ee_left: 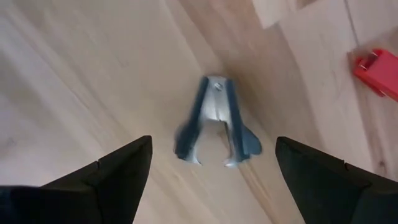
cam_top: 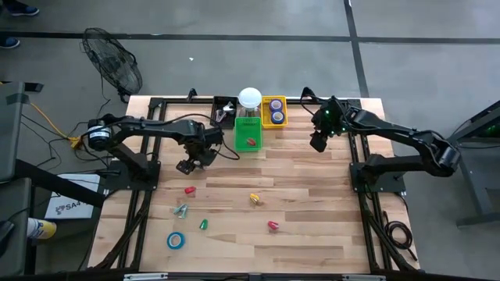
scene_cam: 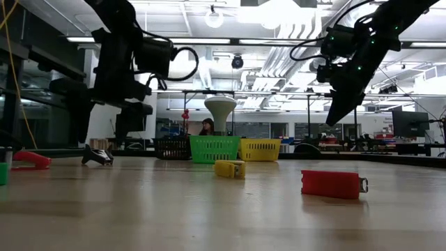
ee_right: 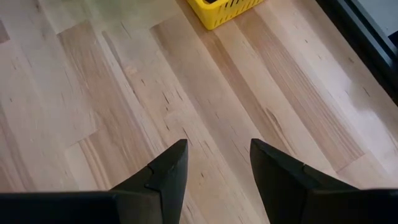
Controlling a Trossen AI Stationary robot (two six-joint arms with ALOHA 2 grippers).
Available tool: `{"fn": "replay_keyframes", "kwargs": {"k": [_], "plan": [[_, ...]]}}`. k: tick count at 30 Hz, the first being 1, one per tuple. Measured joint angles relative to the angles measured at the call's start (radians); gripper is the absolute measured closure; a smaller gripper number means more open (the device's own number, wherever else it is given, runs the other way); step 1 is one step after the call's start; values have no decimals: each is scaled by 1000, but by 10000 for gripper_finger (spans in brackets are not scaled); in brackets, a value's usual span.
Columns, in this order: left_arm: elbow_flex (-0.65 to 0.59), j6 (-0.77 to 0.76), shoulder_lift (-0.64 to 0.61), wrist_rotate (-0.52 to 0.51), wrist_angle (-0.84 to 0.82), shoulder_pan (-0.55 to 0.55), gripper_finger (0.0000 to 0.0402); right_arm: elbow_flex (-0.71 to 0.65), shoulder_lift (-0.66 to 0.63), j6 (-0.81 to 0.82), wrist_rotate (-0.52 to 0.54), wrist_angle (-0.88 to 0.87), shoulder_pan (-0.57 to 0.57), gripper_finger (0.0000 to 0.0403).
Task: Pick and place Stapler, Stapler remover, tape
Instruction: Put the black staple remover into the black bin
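Take the green basket [cam_top: 248, 133] at the far edge of the tabletop [cam_top: 312, 211] as your reference. The left gripper [cam_top: 187, 165] hangs to its left and nearer you, fingers spread wide and empty above a blue staple remover [ee_left: 214, 123] lying flat on the wood. The right gripper [cam_top: 318, 142] hovers to the basket's right, just beside the yellow basket [cam_top: 274, 112], fingers partly apart and holding nothing. A blue tape roll [cam_top: 176, 240] lies well in front of the green basket, near the front left edge. A red stapler [scene_cam: 332, 184] lies in front of the basket, to its right.
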Motion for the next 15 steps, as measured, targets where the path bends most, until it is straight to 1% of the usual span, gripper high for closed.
{"fn": "replay_keyframes", "kwargs": {"k": [6, 15], "plan": [[1, -21, 44, 20, 14, 0, 64, 0, 0, -1, 1, 0, 13, 238], [1, -22, 94, 8, 9, 0, 64, 0, 1, 1, 10, 0, 55, 238]]}}
